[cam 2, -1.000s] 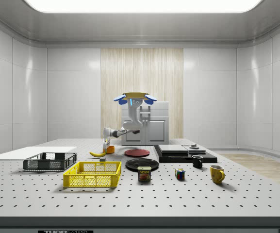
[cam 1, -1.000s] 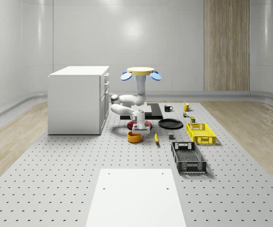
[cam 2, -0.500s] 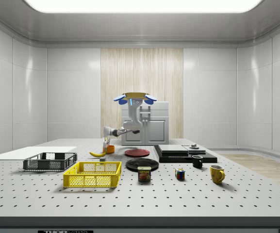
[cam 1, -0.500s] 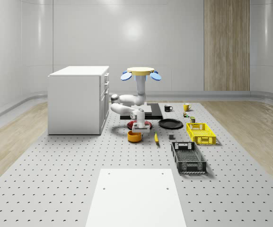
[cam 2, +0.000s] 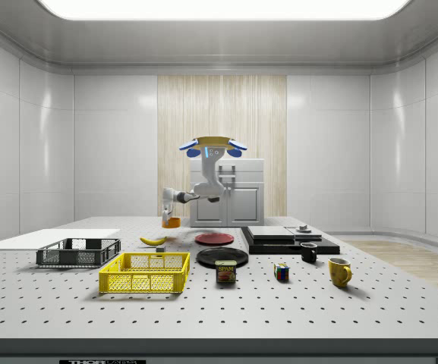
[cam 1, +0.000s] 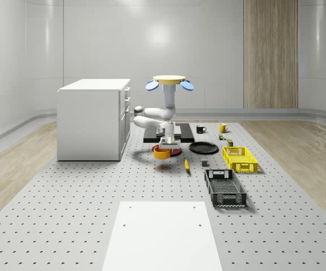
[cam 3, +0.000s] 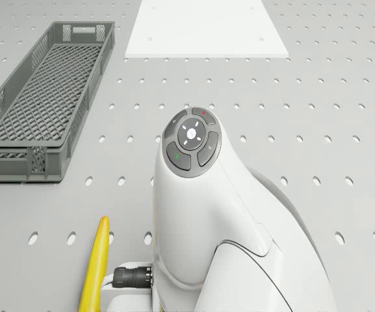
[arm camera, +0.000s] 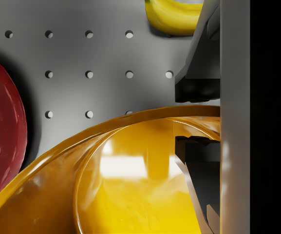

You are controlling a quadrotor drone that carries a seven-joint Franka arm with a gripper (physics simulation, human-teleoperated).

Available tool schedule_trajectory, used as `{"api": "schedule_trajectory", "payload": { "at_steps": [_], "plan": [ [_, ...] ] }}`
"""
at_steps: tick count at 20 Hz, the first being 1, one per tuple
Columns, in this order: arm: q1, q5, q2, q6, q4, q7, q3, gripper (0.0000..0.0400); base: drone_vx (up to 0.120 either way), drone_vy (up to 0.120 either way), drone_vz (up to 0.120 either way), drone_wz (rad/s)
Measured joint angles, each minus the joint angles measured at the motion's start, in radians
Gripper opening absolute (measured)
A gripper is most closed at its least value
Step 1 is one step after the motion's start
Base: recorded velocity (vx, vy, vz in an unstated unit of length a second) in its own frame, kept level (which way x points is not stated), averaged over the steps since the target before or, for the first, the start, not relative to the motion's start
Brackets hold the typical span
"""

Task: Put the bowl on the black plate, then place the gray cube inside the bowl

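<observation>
The orange bowl (cam 1: 162, 153) hung in the air above the perforated table (cam 1: 66, 192), clear of the surface, held at its rim by my gripper (cam 1: 165, 145). In the wrist view the rim of the bowl (arm camera: 130, 185) ran between the two dark fingers (arm camera: 195, 87), one outside the wall and one inside, so they were pinched onto it. In the side view the bowl (cam 2: 171, 222) sat just under the gripper (cam 2: 168, 215), higher than the banana (cam 2: 154, 240) lying on the table below.

The red plate (cam 1: 172, 150) lay just behind the bowl in the whole-scene view, partly hidden by it, and the black plate (cam 1: 203, 148) lay beyond that toward that view's right. I could make out a small dark block (cam 1: 205, 164), probably the gray cube, on the table between the banana (cam 1: 186, 164) and the yellow crate (cam 1: 240, 158).

My drone (cam 1: 169, 82) hovered above the red plate and the black tray (cam 1: 184, 132), beside the white cabinet (cam 1: 93, 118), with the arm (cam 1: 151, 118) bent down and forward to the bowl.

From the drone view I saw the arm's white wrist housing (cam 3: 219, 221), the banana (cam 3: 95, 263) beside it, the dark mesh crate (cam 3: 41, 97) further out, and the white board (cam 3: 206, 29) beyond.
</observation>
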Motion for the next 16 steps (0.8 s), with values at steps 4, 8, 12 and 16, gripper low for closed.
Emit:
{"api": "schedule_trajectory", "payload": {
  "at_steps": [4,8,12,16],
  "plan": [
    [0.000,0.009,-0.004,0.001,-0.001,0.001,0.008,0.0100,-0.120,0.120,0.050,0.000],
    [-0.001,0.014,-0.008,0.003,-0.002,0.002,0.012,0.0100,-0.120,0.120,0.000,0.000],
    [-0.002,0.016,-0.012,0.007,-0.002,0.002,0.013,0.0100,-0.120,0.120,0.000,0.000],
    [-0.002,0.018,-0.016,0.010,-0.002,0.003,0.014,0.0100,-0.120,0.120,0.000,0.000]
  ]
}}
